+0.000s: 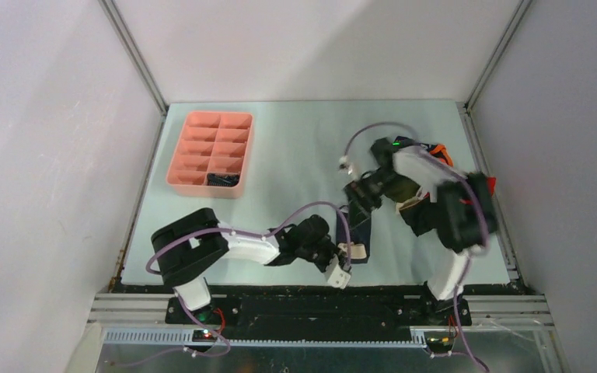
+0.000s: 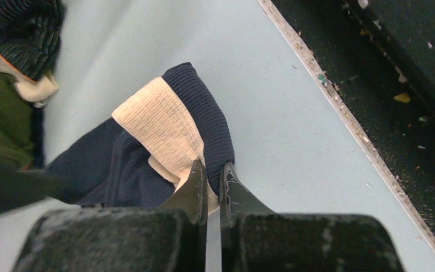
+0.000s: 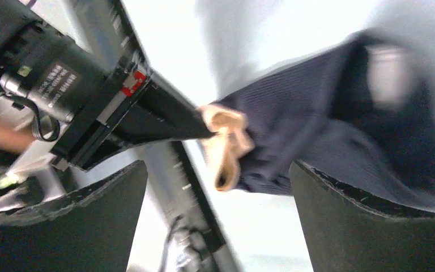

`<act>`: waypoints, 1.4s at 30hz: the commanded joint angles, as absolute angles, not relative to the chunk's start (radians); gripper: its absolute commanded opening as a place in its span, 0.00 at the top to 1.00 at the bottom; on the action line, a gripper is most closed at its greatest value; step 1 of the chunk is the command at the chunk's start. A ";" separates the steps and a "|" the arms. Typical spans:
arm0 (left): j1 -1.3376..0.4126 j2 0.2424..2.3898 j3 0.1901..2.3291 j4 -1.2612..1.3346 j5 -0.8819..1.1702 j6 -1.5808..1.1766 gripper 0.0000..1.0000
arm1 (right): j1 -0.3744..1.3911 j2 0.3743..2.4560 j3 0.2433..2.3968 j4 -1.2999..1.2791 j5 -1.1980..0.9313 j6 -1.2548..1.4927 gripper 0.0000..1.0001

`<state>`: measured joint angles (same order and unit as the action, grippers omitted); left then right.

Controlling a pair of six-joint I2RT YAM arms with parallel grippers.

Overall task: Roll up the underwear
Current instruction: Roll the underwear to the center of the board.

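Smooth pale tabletop [image 2: 294, 113] beneath ribbed navy briefs [image 2: 204, 107], textured beige waistband [image 2: 158, 122].

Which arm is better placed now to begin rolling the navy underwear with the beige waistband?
Left. The left hand is shut on the beige waistband of the navy underwear, so it can probably start the roll. The right hand is open near the cloth, holding nothing.

The left arm [image 1: 245, 245] is black with a white link shell and a looping purple cable [image 1: 308, 205]. The right arm [image 1: 424, 165], blurred at the frame's right, looks alike, perhaps with a green light [image 1: 396, 142]. The left gripper [image 2: 213, 164] has scuffed black tapered fingers [image 2: 195, 190], a white label [image 3: 56, 79] and red mark [image 3: 133, 84].
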<state>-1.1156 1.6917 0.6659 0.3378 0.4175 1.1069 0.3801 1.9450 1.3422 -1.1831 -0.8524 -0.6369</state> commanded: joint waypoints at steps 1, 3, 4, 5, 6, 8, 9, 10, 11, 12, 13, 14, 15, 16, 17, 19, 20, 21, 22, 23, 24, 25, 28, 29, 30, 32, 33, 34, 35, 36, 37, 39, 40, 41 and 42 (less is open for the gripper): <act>-1.068 1.749 0.816 0.008 0.655 0.954 1.00 | 0.225 1.410 1.106 -0.606 -0.672 -0.490 0.00; -1.031 1.784 0.880 -0.070 0.720 0.921 1.00 | 0.167 1.001 0.811 -0.283 -0.622 -0.500 0.01; -1.009 1.794 0.898 -0.089 0.736 0.915 1.00 | 0.163 0.909 0.648 -0.226 -0.614 -0.571 0.01; -0.996 1.816 0.942 -0.144 0.779 0.914 1.00 | 0.170 0.756 0.580 -0.191 -0.602 -0.608 0.01; -0.974 1.828 0.967 -0.180 0.801 0.917 1.00 | 0.189 0.695 0.493 -0.213 -0.605 -0.705 0.01; -0.945 1.887 1.055 -0.291 0.867 0.931 1.00 | 0.233 0.577 0.442 -0.382 -0.632 -0.865 0.05; -0.933 1.901 1.108 -0.364 0.901 0.954 1.00 | 0.277 0.541 0.437 -0.493 -0.645 -0.903 0.08; -0.929 1.925 1.129 -0.392 0.914 0.961 1.00 | 0.303 0.533 0.434 -0.534 -0.644 -0.958 0.13; -0.921 1.934 1.163 -0.437 0.937 0.971 1.00 | 0.359 0.531 0.431 -0.576 -0.618 -0.971 0.16; -0.918 1.950 1.190 -0.454 0.960 0.972 1.00 | 0.394 0.536 0.424 -0.576 -0.595 -0.971 0.20; -0.911 1.958 1.199 -0.480 0.969 0.970 1.00 | 0.454 0.554 0.418 -0.553 -0.545 -0.964 0.22; -0.908 1.971 1.216 -0.489 0.987 0.966 1.00 | 0.485 0.567 0.408 -0.536 -0.522 -0.951 0.22; -0.901 1.977 1.222 -0.501 0.994 0.954 1.00 | 0.534 0.595 0.404 -0.496 -0.484 -0.947 0.22; -0.897 1.987 1.231 -0.505 1.008 0.948 1.00 | 0.554 0.609 0.395 -0.477 -0.471 -0.938 0.22; -0.892 1.991 1.235 -0.509 1.014 0.938 1.00 | 0.590 0.635 0.392 -0.435 -0.453 -0.934 0.22; -0.883 2.001 1.248 -0.514 1.033 0.919 1.00 | 0.619 0.671 0.379 -0.379 -0.445 -0.930 0.21; -0.881 2.007 1.253 -0.513 1.044 0.905 1.00 | 0.629 0.685 0.368 -0.345 -0.441 -0.932 0.21; -0.875 2.009 1.256 -0.513 1.049 0.898 1.00 | 0.651 0.715 0.363 -0.331 -0.431 -0.935 0.21; -0.874 2.011 1.260 -0.509 1.057 0.885 1.00 | 0.664 0.752 0.357 -0.306 -0.419 -0.940 0.21; -0.869 2.012 1.261 -0.505 1.061 0.877 1.00 | 0.683 0.771 0.354 -0.294 -0.414 -0.942 0.23; -0.865 2.013 1.262 -0.497 1.068 0.864 1.00 | 0.688 0.803 0.353 -0.266 -0.408 -0.940 0.23; -0.862 2.015 1.263 -0.496 1.071 0.857 1.00 | 0.697 0.817 0.351 -0.248 -0.405 -0.934 0.24; -0.854 2.019 1.267 -0.485 1.086 0.834 1.00 | 0.724 0.880 0.348 -0.186 -0.380 -0.934 0.24; -0.848 2.022 1.266 -0.477 1.095 0.824 1.00 | 0.728 0.893 0.347 -0.178 -0.374 -0.934 0.25; -0.845 2.024 1.263 -0.459 1.100 0.797 1.00 | 0.737 0.918 0.348 -0.173 -0.369 -0.934 0.26; -0.834 2.029 1.260 -0.429 1.113 0.757 1.00 | 0.744 0.947 0.351 -0.179 -0.370 -0.939 0.30; -0.827 2.030 1.260 -0.421 1.116 0.747 1.00 | 0.746 0.955 0.353 -0.179 -0.370 -0.934 0.33; -0.822 2.029 1.259 -0.409 1.119 0.730 1.00 | 0.748 0.973 0.356 -0.182 -0.373 -0.930 0.38; -0.821 2.028 1.258 -0.402 1.119 0.719 1.00 | 0.748 0.984 0.369 -0.190 -0.378 -0.922 0.52; -0.813 2.027 1.257 -0.388 1.119 0.693 1.00 | 0.749 1.004 0.381 -0.212 -0.385 -0.916 0.60; -0.809 2.025 1.256 -0.363 1.123 0.650 1.00 | 0.749 1.016 0.401 -0.226 -0.387 -0.903 0.72; -0.787 2.018 1.233 -0.285 1.119 0.537 1.00 | 0.743 1.040 0.430 -0.284 -0.396 -0.885 0.87; -0.771 2.015 1.226 -0.257 1.116 0.495 1.00 | 0.732 1.047 0.437 -0.298 -0.408 -0.880 0.91; -0.761 2.009 1.210 -0.206 1.111 0.420 1.00 | 0.723 1.050 0.448 -0.329 -0.419 -0.875 0.93; -0.745 2.006 1.202 -0.185 1.107 0.386 1.00 | 0.698 1.053 0.455 -0.347 -0.447 -0.872 0.94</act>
<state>-0.8040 2.0228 1.2297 -0.3374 1.0981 0.6163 0.7338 1.0382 0.4000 -0.2596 -0.3790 -0.9043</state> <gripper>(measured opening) 0.038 0.113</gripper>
